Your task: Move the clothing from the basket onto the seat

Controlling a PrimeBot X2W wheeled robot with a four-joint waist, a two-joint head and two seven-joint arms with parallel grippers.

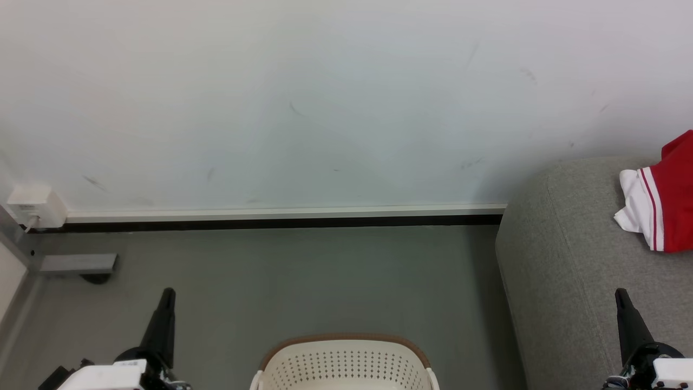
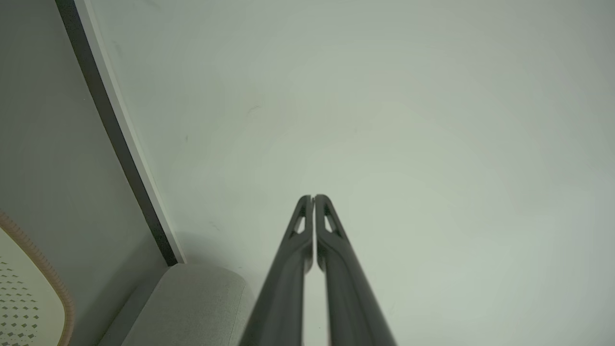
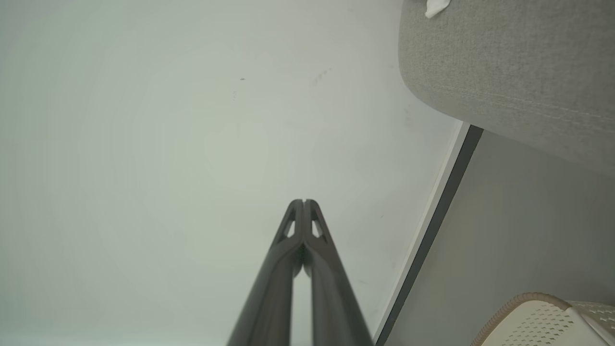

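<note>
Bright red-and-white soft fabric garment [image 1: 674,200] lies on the large light grey upholstered sofa [image 1: 568,260], well apart from the cream perforated plastic basket [image 1: 346,365]. Closed tight and empty: left gripper [image 1: 168,297], right gripper [image 1: 621,297].

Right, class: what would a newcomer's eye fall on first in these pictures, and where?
The bright red-and-white clothing stands out, lying on the grey seat at the head view's right edge. Next comes the cream basket at bottom centre, on the floor before a big pale wall.
</note>
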